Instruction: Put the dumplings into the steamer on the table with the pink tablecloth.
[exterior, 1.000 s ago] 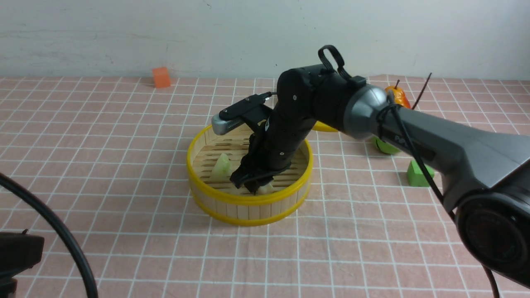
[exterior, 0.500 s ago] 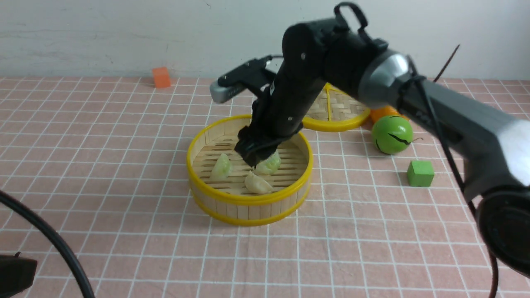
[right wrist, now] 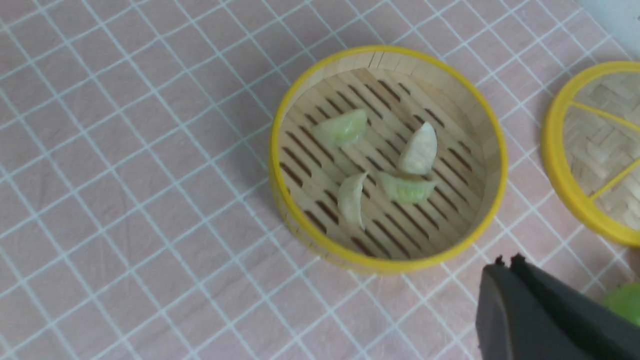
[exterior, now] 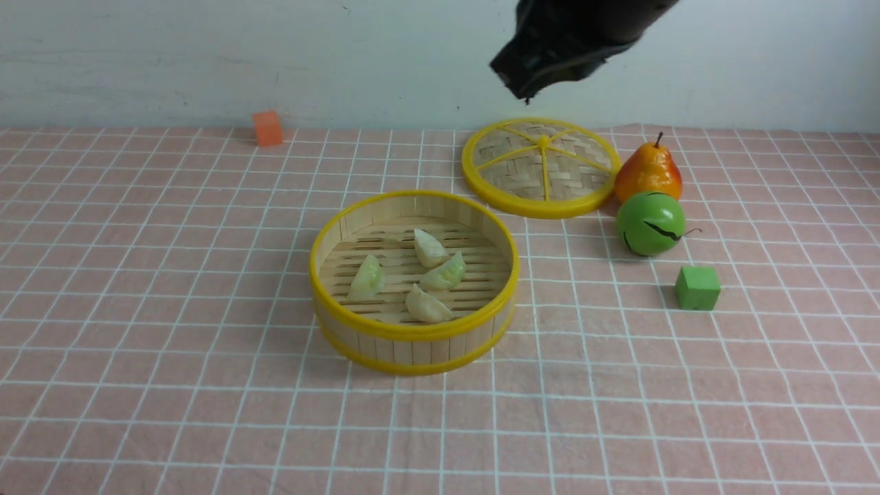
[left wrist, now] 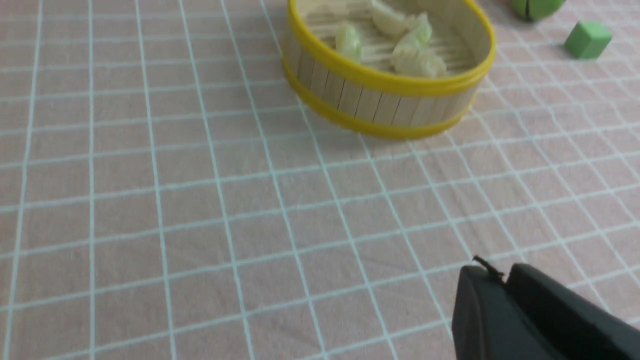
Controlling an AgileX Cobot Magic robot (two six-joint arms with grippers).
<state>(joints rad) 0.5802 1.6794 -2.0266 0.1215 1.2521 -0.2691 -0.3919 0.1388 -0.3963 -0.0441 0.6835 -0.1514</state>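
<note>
The bamboo steamer (exterior: 412, 340) with yellow rims stands in the middle of the pink checked tablecloth (exterior: 172, 275). Several dumplings lie inside it: a pale green one (exterior: 367, 278), a cream one (exterior: 429, 247), a green one (exterior: 445, 273) and a cream one (exterior: 426, 305). They also show in the right wrist view (right wrist: 419, 149). My right gripper (exterior: 522, 86) is shut and empty, high above the table behind the steamer; it shows in its wrist view (right wrist: 506, 261). My left gripper (left wrist: 497, 274) is shut and empty, well above the cloth in front of the steamer (left wrist: 390, 105).
The flat woven lid (exterior: 540, 167) lies behind and right of the steamer. A pear (exterior: 648, 172), a green ball (exterior: 650, 223) and a green cube (exterior: 697, 288) sit to the right. An orange cube (exterior: 267, 128) is at the far back left.
My right gripper rose out of the steamer and pulled back up to the right, leaving the dumplings inside. My left arm withdrew from the front view's lower left corner.
</note>
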